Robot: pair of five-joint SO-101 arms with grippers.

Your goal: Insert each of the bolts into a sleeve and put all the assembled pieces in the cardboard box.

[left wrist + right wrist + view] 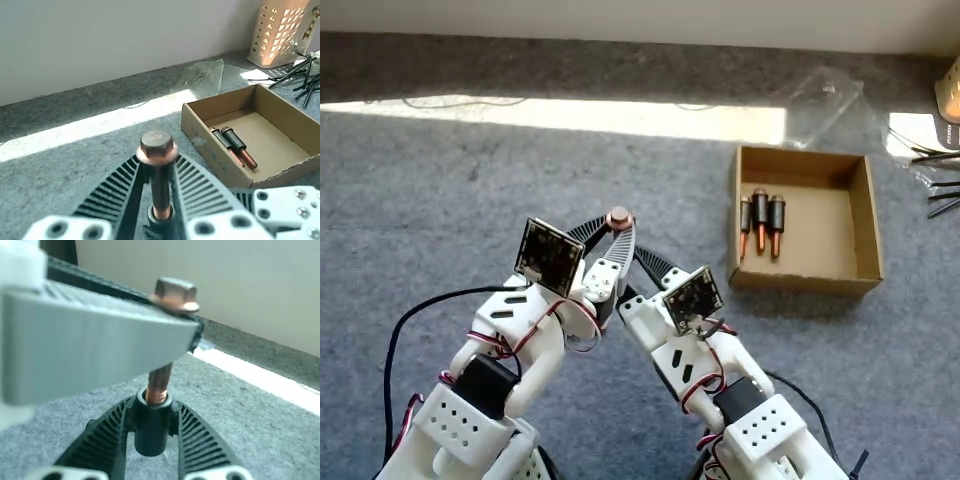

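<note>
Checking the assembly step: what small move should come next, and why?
Probably lower the left hand to push the bolt deeper; only its tip sits in the sleeve the right hand holds, with most of the shank bare.

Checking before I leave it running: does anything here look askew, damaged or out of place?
Nothing stands out. The bolt in the left gripper stands in line with the sleeve in the right gripper, its tip in the bore. Three assembled pieces lie side by side in the cardboard box.
</note>
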